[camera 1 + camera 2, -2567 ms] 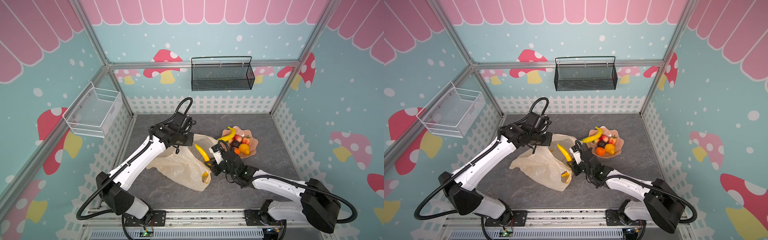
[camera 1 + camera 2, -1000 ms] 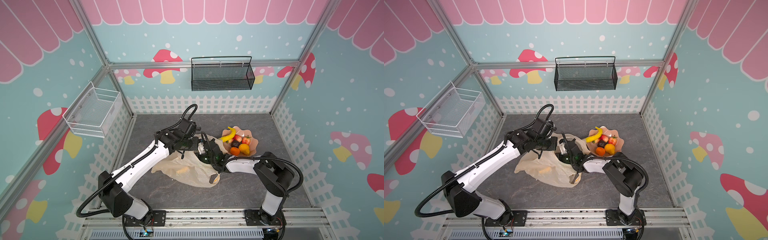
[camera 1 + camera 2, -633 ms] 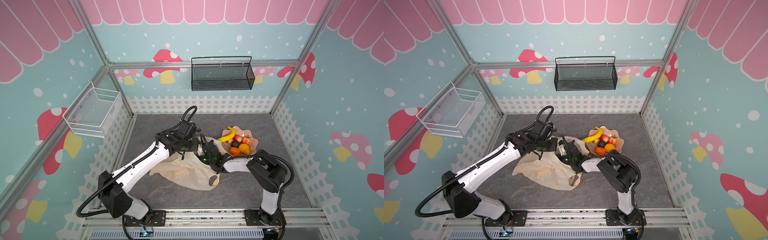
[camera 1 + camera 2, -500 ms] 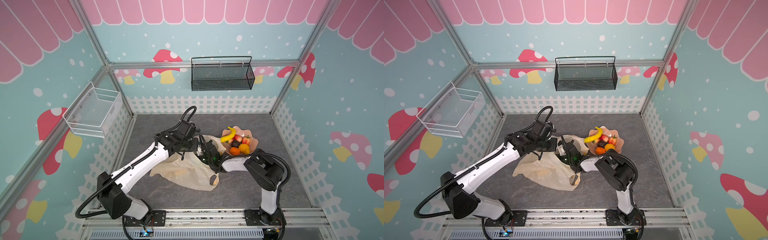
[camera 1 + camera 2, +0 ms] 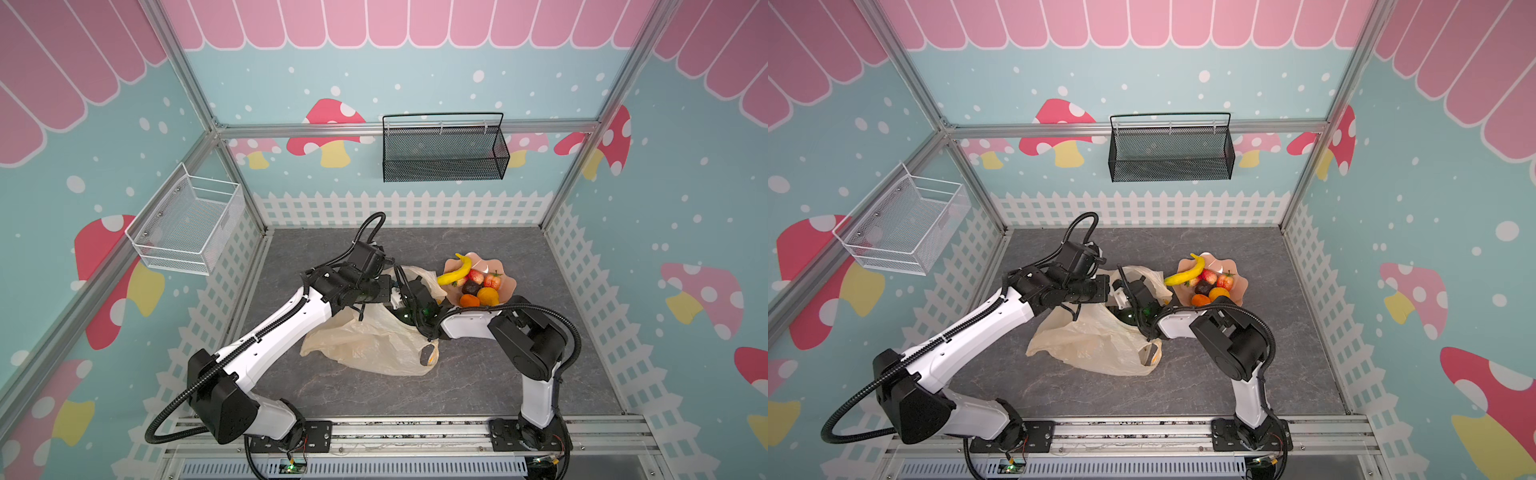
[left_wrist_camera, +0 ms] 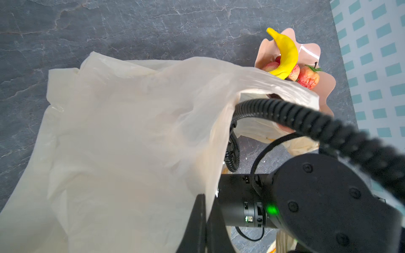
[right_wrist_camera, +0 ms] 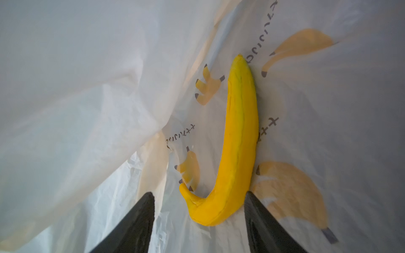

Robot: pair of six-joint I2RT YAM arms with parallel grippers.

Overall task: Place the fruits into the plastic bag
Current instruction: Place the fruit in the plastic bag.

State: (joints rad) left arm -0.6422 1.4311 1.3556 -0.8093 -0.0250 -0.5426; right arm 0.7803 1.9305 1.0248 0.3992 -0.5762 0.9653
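You are at the drop step. Your right gripper [image 7: 198, 193] is inside the bag [image 5: 365, 340] with the jaws apart. One banana [image 7: 238, 135] lies on the bag's inner wall between them, and it seems to be let go. Your left gripper [image 6: 202, 201] is closed on the bag's edge and holds the mouth up.

Next, I think, you draw the right arm out without dragging the film. Then you go to the bowl [image 5: 508, 286] for the other fruits [image 5: 487, 296].

In both top views the bag hides the right gripper and this banana. How deep it lies, you cannot tell.
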